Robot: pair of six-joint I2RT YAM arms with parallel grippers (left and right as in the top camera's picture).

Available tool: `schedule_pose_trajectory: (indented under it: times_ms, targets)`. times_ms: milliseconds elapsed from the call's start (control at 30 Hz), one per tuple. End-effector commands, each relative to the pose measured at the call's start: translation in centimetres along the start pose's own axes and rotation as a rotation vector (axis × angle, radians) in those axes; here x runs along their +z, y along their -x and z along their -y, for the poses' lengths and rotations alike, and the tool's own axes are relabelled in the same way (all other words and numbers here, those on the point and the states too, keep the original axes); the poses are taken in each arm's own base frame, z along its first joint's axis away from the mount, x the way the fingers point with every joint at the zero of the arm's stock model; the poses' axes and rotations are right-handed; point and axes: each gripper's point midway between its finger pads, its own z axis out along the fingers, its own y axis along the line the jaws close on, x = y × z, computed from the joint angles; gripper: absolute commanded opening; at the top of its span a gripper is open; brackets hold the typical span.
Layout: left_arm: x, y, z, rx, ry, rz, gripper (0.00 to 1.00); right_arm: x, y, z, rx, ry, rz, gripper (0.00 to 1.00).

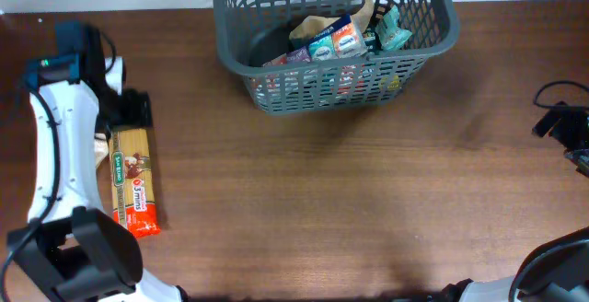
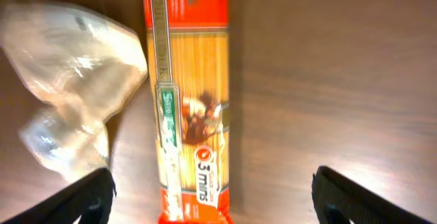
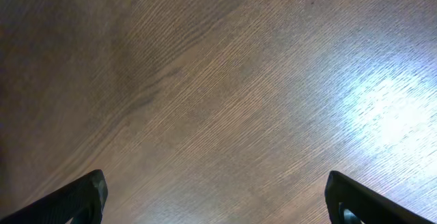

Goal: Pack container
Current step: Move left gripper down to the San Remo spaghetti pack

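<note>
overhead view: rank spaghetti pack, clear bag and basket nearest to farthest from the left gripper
1. spaghetti pack, its top end right under the left gripper, table's left side.
2. clear bag, just beside the pack, partly under the arm.
3. basket, far edge, centre.

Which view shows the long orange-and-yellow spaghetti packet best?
Left wrist view: the long orange-and-yellow spaghetti packet fills mid-frame, with its label and "3 mins" readable. The overhead view shows it small, at the left of the brown wooden table, one end under the left arm. The right wrist view shows only bare table, no packet.
</note>
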Motion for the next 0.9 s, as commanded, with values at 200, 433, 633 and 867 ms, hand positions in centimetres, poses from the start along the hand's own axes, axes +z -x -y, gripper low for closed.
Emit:
schedule_pose_trajectory:
  times_ms: [200, 433, 633, 867]
  targets:
    - [6.0, -4.6, -1.5, -0.108, 0.008, -0.126, 0.87, 0.2, -0.1, 0.1, 0.01, 0.0, -0.009, 0.99]
    - [9.7, -6.8, -2.9, -0.13, 0.077, -0.184, 0.87, 0.2, -0.1, 0.1, 0.01, 0.0, -0.009, 0.99]
    - [11.3, -7.0, -4.8, -0.186, 0.086, -0.199, 0.87, 0.2, -0.1, 0.1, 0.01, 0.0, -0.009, 0.99]
    - [13.1, -6.8, -4.3, -0.166, 0.022, -0.213, 0.87, 0.2, -0.2, 0.1, 0.01, 0.0, -0.009, 0.99]
